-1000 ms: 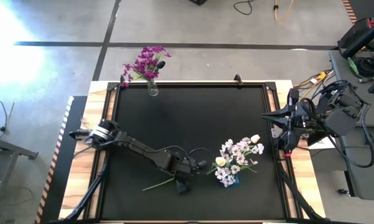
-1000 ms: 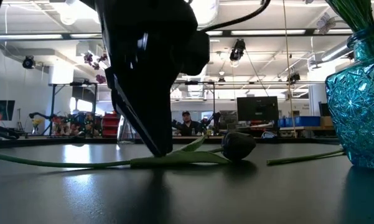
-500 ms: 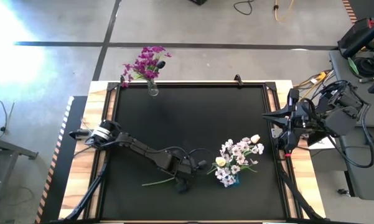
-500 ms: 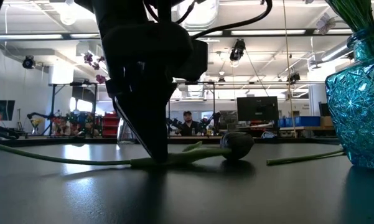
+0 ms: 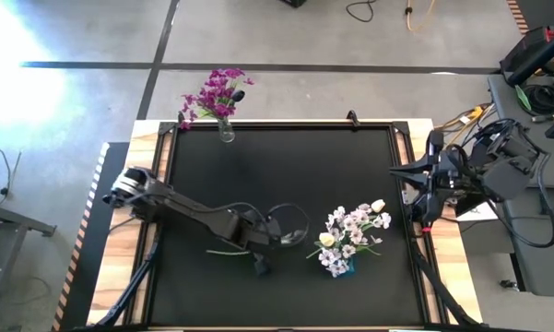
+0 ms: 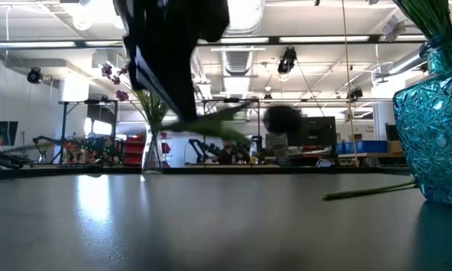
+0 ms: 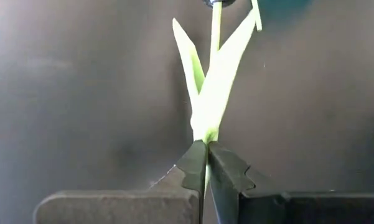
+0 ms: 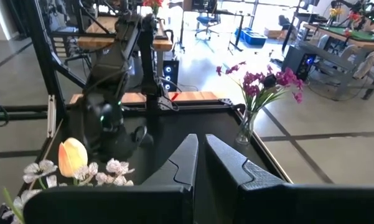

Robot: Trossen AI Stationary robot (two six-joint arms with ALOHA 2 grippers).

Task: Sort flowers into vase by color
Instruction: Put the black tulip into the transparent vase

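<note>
Left gripper clamped on dark-bud flower stem, now lifted off table; earlier it lay flat. Right gripper closed, parked at table's edge.

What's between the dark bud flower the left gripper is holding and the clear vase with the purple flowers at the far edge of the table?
Nothing visible. The left gripper is shut on the dark-bud flower, lifted off the mat. In the high view, only bare black mat lies between it and the clear vase. The blue vase sits off to the side.
</note>
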